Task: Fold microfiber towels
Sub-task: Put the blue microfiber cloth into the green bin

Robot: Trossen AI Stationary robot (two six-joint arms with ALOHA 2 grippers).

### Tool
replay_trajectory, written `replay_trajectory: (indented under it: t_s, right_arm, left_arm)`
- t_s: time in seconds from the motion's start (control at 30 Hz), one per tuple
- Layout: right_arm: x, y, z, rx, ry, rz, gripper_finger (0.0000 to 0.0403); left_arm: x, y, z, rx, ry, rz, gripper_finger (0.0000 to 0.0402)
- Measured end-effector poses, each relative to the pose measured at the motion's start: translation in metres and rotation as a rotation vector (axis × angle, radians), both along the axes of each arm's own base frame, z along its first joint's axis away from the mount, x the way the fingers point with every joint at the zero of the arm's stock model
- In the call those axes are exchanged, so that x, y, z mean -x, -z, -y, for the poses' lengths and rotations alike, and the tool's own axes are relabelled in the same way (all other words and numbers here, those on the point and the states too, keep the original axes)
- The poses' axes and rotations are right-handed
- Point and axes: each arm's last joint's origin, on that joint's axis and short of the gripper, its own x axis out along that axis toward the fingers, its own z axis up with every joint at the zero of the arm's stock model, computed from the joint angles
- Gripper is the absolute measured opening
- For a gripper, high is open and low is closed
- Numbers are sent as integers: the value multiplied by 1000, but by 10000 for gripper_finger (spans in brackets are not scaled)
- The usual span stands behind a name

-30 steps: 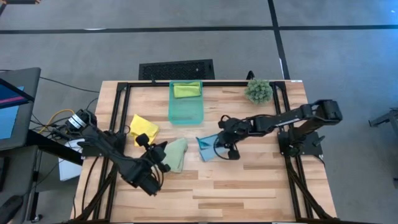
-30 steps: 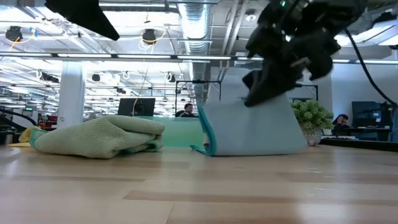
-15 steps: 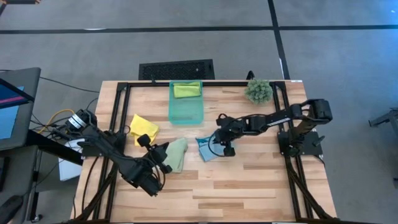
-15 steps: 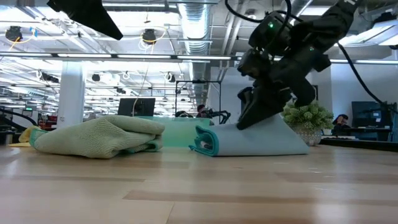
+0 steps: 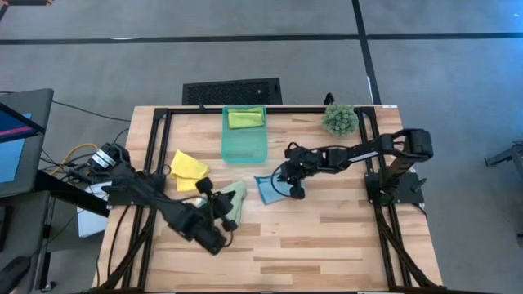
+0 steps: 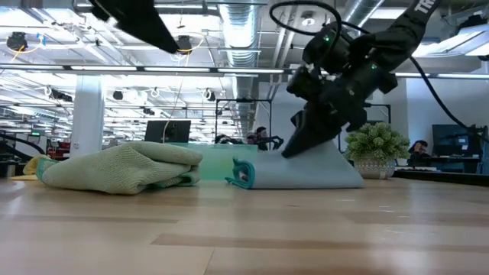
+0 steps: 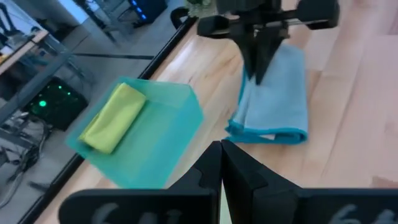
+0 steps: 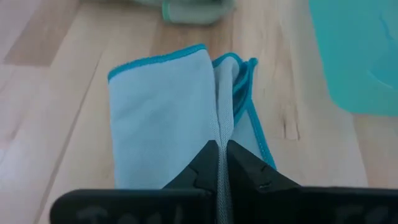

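The light blue towel (image 5: 266, 190) lies folded on the table's middle; it also shows in the low view (image 6: 306, 174). My right gripper (image 5: 287, 181) is shut on it. The pale green towel (image 5: 235, 198) lies bunched on the table to the left of it. My left gripper (image 7: 221, 155) is shut and empty, raised above the pale green towel (image 6: 122, 169). The yellow towel (image 5: 188, 168) lies crumpled near the left edge. The lime green towel (image 5: 245, 118) lies folded in the teal bin (image 5: 245, 147). My right gripper pinches a raised ridge of the light blue towel's upper layer (image 8: 219, 127) between its two fingers. The fingers slant down from the table's right side. The towel lies on the table, and its cloth slopes up to the pinch (image 6: 317, 153).
The small spiky plant (image 5: 339, 118) stands at the far right. The teal bin (image 7: 155, 155) stands just beyond the two middle towels. Black frame rails (image 5: 155, 155) run along the table's sides. Bare wood lies toward the near edge.
My right gripper has gone down and toward the table's left, still shut on the light blue towel. The towel's held part, which stood upright, has come down over the rest, folded over. My left arm has shifted a little toward the table's right.
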Motion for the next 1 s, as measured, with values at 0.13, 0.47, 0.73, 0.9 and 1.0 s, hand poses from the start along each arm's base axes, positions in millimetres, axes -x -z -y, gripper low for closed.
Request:
replay_trajectory:
  t_s: [0.13,0.47,0.73,0.9,1.0]
  right_arm:
    - [1,2,-1,10,-13,-15,44]
    - [3,4,-11,5,-49,-53,44]
    - [7,7,-37,-11,-155,-107,44]
    - [11,9,-61,-41,-233,-133,44]
    - [13,9,-76,-38,-284,-137,44]
  left_arm:
    - [-19,19,-22,49,-7,20,0]
    - [-43,58,-76,240,93,206,0]
    - [-39,68,-85,284,162,263,0]
    - [-40,68,-82,290,224,246,0]
    - [-41,66,-81,304,265,256,0]
